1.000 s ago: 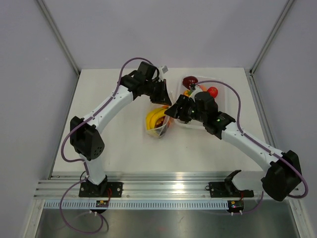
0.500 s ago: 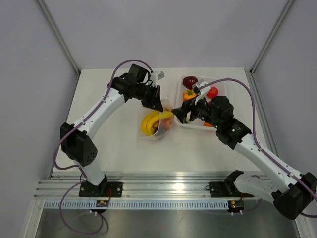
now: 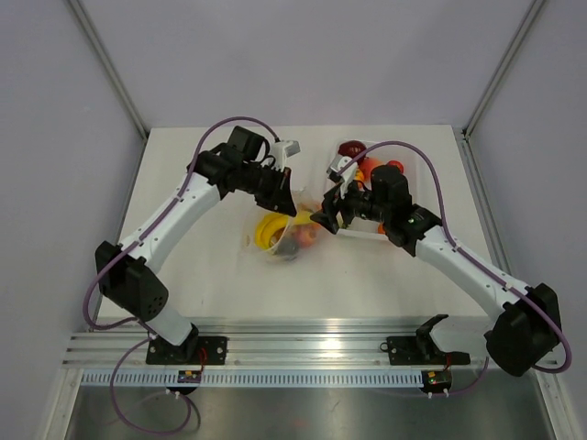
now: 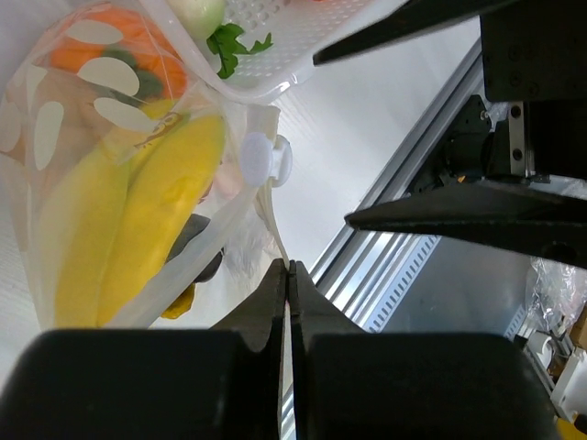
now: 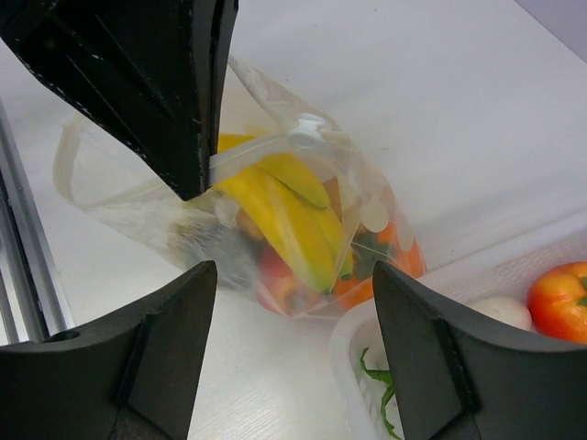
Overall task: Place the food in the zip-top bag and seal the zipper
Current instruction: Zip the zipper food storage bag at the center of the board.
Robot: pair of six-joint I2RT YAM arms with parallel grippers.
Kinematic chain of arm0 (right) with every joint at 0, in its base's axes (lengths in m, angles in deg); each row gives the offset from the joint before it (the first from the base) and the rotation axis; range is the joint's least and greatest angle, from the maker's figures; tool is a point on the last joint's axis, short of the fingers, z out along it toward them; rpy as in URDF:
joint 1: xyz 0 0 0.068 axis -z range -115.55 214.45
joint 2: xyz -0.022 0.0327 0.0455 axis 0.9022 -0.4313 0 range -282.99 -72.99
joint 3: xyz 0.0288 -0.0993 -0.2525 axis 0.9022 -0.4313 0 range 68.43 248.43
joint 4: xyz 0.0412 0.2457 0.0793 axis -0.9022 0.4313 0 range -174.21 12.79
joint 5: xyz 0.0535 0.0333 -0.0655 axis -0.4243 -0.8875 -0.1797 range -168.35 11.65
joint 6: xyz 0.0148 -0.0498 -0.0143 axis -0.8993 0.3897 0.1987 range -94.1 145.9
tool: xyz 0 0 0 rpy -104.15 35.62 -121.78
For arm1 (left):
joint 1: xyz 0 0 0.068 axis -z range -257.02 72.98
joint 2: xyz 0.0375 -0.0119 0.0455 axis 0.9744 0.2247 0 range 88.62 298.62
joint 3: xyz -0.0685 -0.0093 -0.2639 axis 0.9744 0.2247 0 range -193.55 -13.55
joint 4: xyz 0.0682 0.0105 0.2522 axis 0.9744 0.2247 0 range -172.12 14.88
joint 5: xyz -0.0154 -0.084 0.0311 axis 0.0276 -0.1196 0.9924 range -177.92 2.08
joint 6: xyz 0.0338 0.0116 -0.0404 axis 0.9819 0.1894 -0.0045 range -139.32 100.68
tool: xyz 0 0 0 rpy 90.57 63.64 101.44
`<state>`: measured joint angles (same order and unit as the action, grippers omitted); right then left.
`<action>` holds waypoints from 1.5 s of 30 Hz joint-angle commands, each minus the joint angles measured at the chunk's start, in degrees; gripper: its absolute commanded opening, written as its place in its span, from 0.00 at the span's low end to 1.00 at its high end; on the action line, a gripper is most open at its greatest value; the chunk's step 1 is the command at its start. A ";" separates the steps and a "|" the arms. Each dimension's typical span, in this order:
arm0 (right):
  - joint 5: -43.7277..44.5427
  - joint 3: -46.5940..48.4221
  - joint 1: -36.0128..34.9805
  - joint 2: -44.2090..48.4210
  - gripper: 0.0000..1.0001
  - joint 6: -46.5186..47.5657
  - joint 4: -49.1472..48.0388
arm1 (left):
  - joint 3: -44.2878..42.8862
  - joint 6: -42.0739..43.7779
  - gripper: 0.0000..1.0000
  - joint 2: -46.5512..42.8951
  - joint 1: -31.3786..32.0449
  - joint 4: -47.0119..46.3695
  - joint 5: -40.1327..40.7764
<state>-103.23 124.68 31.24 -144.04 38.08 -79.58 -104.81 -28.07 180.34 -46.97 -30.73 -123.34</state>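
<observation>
The zip-top bag (image 3: 286,236) is see-through with white blotches and holds yellow bananas (image 3: 270,229) plus orange and red pieces. My left gripper (image 3: 292,200) is shut on the bag's mouth edge and holds it up. In the left wrist view the jaws (image 4: 290,271) pinch the thin strip, with the white zipper slider (image 4: 266,160) just beyond and the bananas (image 4: 138,192) inside. My right gripper (image 3: 323,218) is open and empty just right of the bag. In its wrist view the bag (image 5: 303,229) hangs between its spread fingers (image 5: 165,348), with the slider (image 5: 307,128) near the left gripper (image 5: 165,82).
The white tray (image 3: 359,233) stands right of the bag under my right arm and holds a dark purple piece (image 3: 351,149), a red piece (image 3: 394,168) and others. Its rim (image 5: 353,367) and an orange-red fruit (image 5: 559,298) show in the right wrist view.
My left gripper has carried the bag's edge a little left and nearer, and the bag shifted with it. My right gripper stayed close to the bag's right side and opened wider.
</observation>
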 commanded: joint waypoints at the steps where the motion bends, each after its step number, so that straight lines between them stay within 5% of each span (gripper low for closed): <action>1: -7.79 2.72 2.53 -0.58 0.77 3.64 -1.46 | 1.52 1.99 0.00 -4.26 -0.34 -0.60 -2.81; 27: -24.95 13.97 3.24 -16.40 0.74 6.45 3.20 | 6.54 1.81 0.00 -6.73 -0.34 -2.35 -4.31; 39: -26.97 15.29 3.33 -18.16 0.44 3.90 0.91 | 4.43 2.51 0.00 -5.06 -0.34 -0.42 -3.61; 44: -27.76 15.91 3.33 -18.51 0.16 3.72 2.23 | 4.78 2.69 0.00 -4.97 -0.34 -0.59 -3.08; 45: -28.20 16.26 3.42 -18.69 0.00 3.64 2.58 | 5.04 2.69 0.00 -4.97 -0.34 -0.86 -2.99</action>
<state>-129.13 137.67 34.41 -162.11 42.17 -75.83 -98.27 -26.43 175.36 -46.99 -30.68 -125.48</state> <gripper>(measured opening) 0.099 0.005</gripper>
